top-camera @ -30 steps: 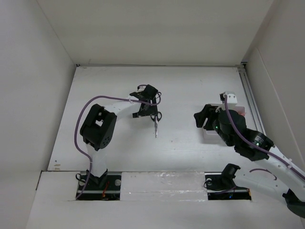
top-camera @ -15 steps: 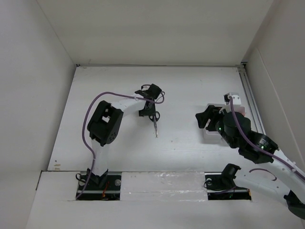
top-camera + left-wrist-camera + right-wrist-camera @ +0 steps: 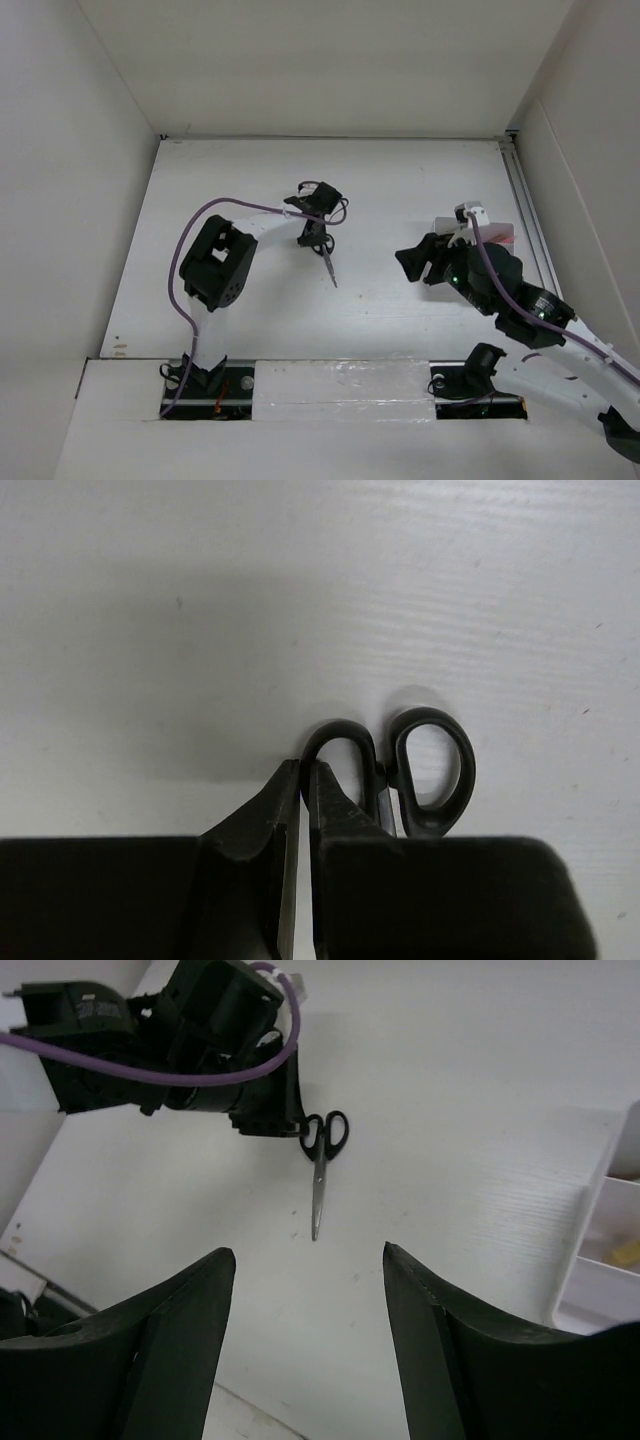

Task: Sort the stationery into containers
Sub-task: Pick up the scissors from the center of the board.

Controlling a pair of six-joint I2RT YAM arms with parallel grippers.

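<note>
Black-handled scissors [image 3: 328,264] lie on the white table left of centre, blades pointing toward the arms' bases. My left gripper [image 3: 316,232] is down at their handles. In the left wrist view its fingers [image 3: 305,768] are shut on the left handle loop, and the other loop [image 3: 435,770] lies free beside them. My right gripper [image 3: 412,260] hovers open and empty at mid-right. Its wrist view has the scissors [image 3: 318,1185] ahead, between its open fingers [image 3: 308,1250]. The containers [image 3: 610,1230] are white bins at the right edge, with a small yellow item [image 3: 627,1252] in one.
In the top view the right arm covers most of the bins [image 3: 500,236]. White walls enclose the table on the left, back and right. A raised white ledge [image 3: 340,385] runs along the near edge between the arm bases.
My left gripper has gone from open to shut at the scissors' handles, and the blade tip has swung slightly right. My right gripper has drifted left and toward the bases, still open.
</note>
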